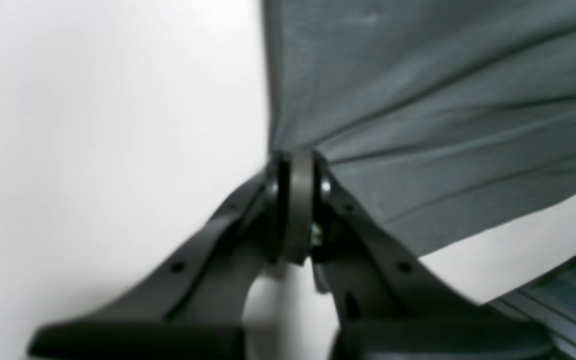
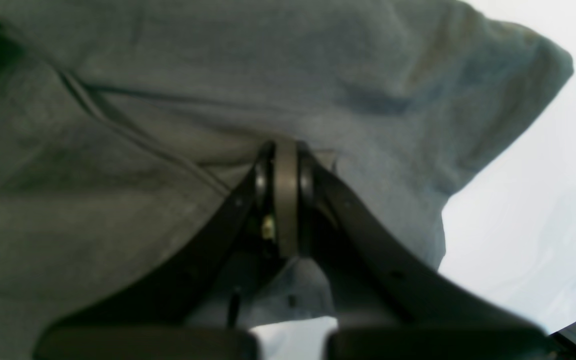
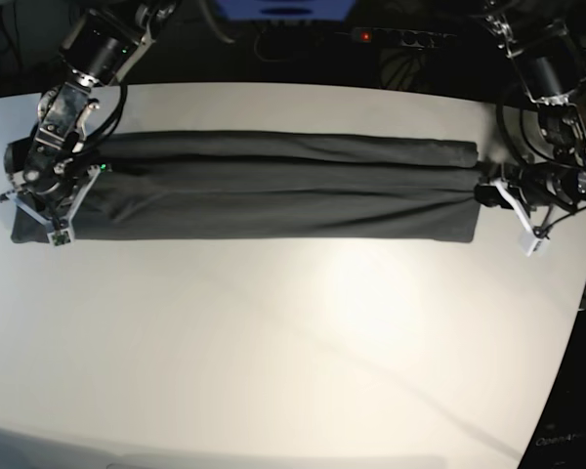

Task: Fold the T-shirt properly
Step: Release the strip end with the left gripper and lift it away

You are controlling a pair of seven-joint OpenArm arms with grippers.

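The T-shirt (image 3: 273,186) is a plain dark charcoal-grey garment of soft cloth with no print. It lies on the white table (image 3: 293,352) folded into a long, narrow horizontal band that stretches across most of the table's far half, parallel to the table's far edge. Lengthwise creases run along the band, and an upper layer forms a rolled ridge along its far side. Its two short ends are drawn out taut, so the band lies nearly straight and flat. In the left wrist view the cloth (image 1: 443,115) fans out in tight pleats from one pinched point; in the right wrist view it (image 2: 218,90) bunches in loose, soft wrinkles.
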